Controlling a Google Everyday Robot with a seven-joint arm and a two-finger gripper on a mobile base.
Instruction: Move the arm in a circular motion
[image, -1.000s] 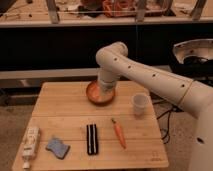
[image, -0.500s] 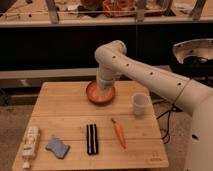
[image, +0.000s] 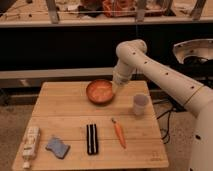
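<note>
Arm (image: 160, 75): cream-white and dotted. It enters from the right edge, climbs to a rounded elbow above the far edge of the tabletop (image: 65, 107), then turns downward.
Gripper (image: 118, 82): at the arm's lower end, well above the far right part of the tabletop and just beside the right rim of the bowl (image: 100, 91). Whether it is released or clenched cannot be told, and nothing is seen in it.
Change in the arm: half a second ago the lower segment hung over the bowl and covered part of it. Now the elbow and lower segment stand further right, and the bowl's inside shows whole.
Bowl: orange, at far centre, in the same place as before.
Cup (image: 140, 104): pale and upright, right of the bowl and below the arm. It has not moved.
Near row, left to right: white bottle (image: 31, 143), blue sponge (image: 58, 147), black bar (image: 91, 139), carrot (image: 119, 134). All lie where they lay before.
</note>
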